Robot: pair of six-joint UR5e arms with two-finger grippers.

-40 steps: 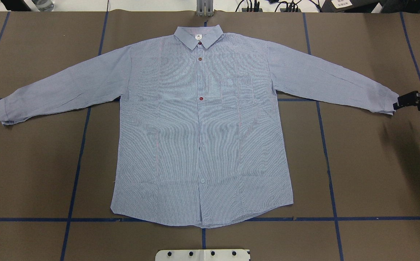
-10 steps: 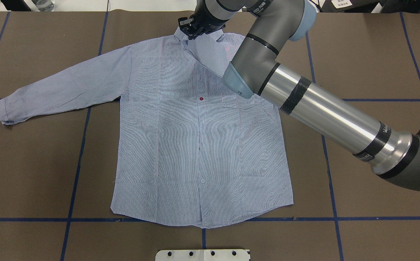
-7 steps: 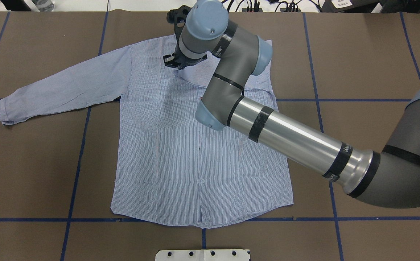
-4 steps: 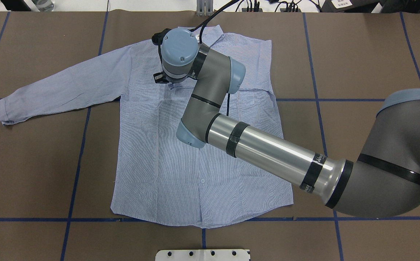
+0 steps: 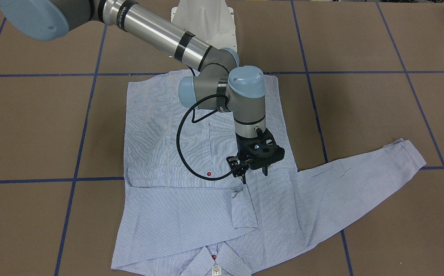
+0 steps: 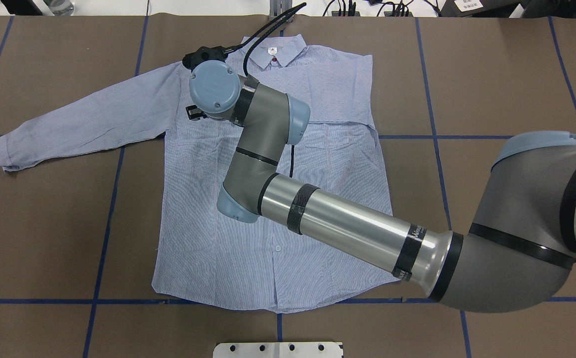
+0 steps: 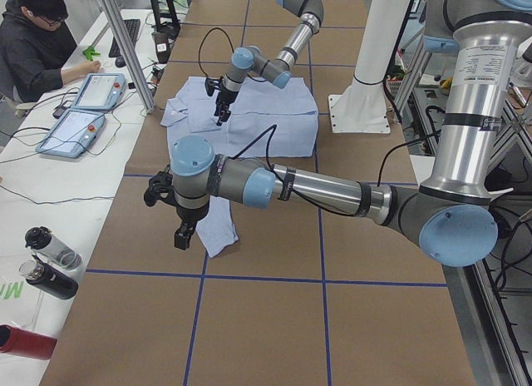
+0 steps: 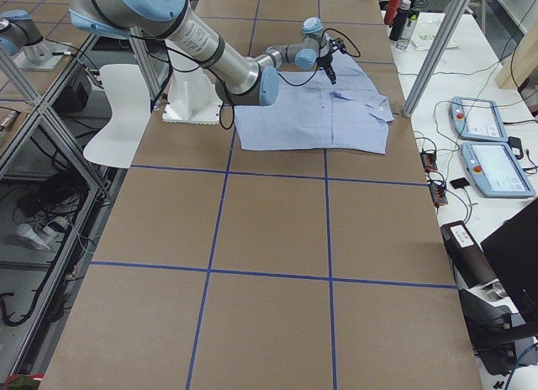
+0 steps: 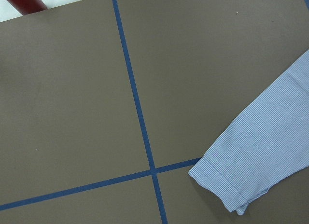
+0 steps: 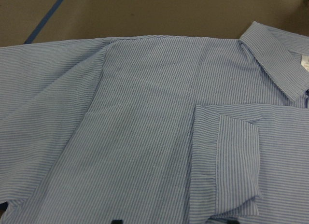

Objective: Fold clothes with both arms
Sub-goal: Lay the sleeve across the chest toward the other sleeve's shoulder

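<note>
The table (image 6: 34,223) is covered in brown paper crossed by blue tape lines (image 6: 103,238). A striped shirt (image 6: 193,223) lies flat on it, front up, collar (image 6: 273,49) at 12 o'clock and hem (image 6: 278,304) at 6. One sleeve (image 6: 69,124) stretches along the paper toward 9 o'clock. The other sleeve (image 6: 337,84) is folded in from 3 o'clock across the chest. A white base plate (image 6: 278,349) sits at the 6 o'clock edge.

A robotics lab: blue-taped table (image 6: 517,74), teach pendants (image 8: 498,168), aluminium posts (image 8: 435,50), an operator (image 7: 37,49) seated alongside.
</note>
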